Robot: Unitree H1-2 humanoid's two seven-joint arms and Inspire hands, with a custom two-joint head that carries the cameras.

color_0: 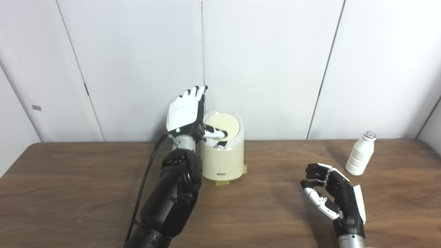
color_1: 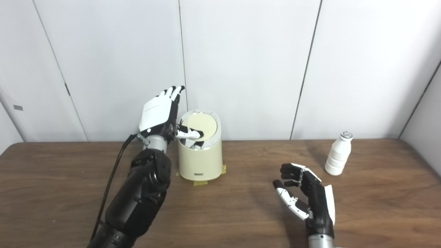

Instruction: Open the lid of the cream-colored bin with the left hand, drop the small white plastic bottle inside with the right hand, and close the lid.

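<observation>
The left hand [color_0: 184,112], fingers spread, thumb seemingly on the bin's [color_0: 223,162] lid [color_0: 223,124]; the right hand [color_0: 332,196] half-curled, empty, near the bottle [color_0: 360,153].

Left hand [color_1: 159,113] at bin [color_1: 200,156]; bottle [color_1: 339,153] upright.

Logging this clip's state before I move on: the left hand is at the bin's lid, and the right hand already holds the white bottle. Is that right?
Not quite. The left hand is at the lid of the cream-colored bin, but the right hand holds nothing: both eye views show it open above the table, apart from the white bottle, which stands upright on the table beyond it.
</observation>
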